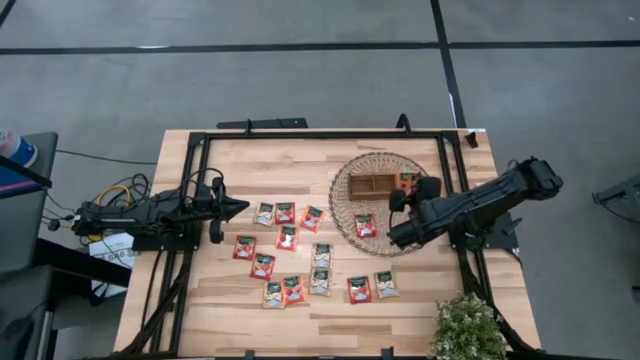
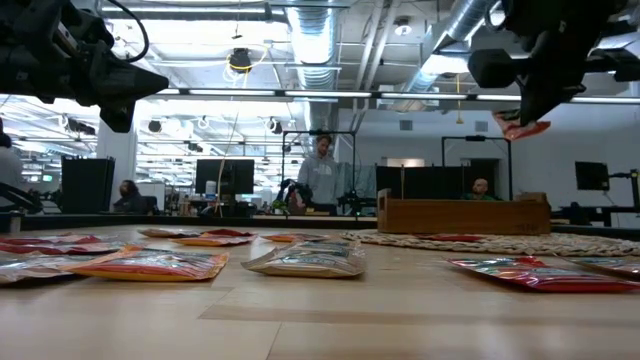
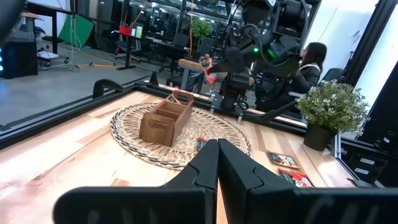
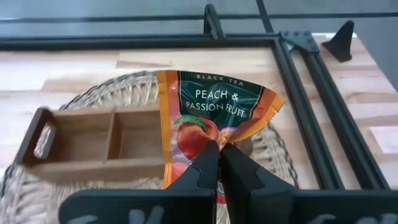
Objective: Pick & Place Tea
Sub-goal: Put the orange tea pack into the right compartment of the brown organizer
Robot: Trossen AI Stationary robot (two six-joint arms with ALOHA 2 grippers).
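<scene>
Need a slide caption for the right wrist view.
Right gripper holds a peach black-tea sachet above the wooden tray on the wicker mat.

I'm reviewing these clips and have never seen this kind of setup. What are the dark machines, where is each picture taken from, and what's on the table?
Two dark robot arms work at a wooden table. One picture looks straight down, one looks level across the tabletop, and one comes from each arm's wrist.

The right gripper is shut on a red tea sachet, held in the air over the wooden tray, which stands on a round wicker mat. The tray's compartments in the right wrist view look empty.

The left gripper waits shut at the table's left side.

More red and pale tea sachets lie flat on the table, and one sachet lies on the mat. A potted plant stands at a corner.
</scene>
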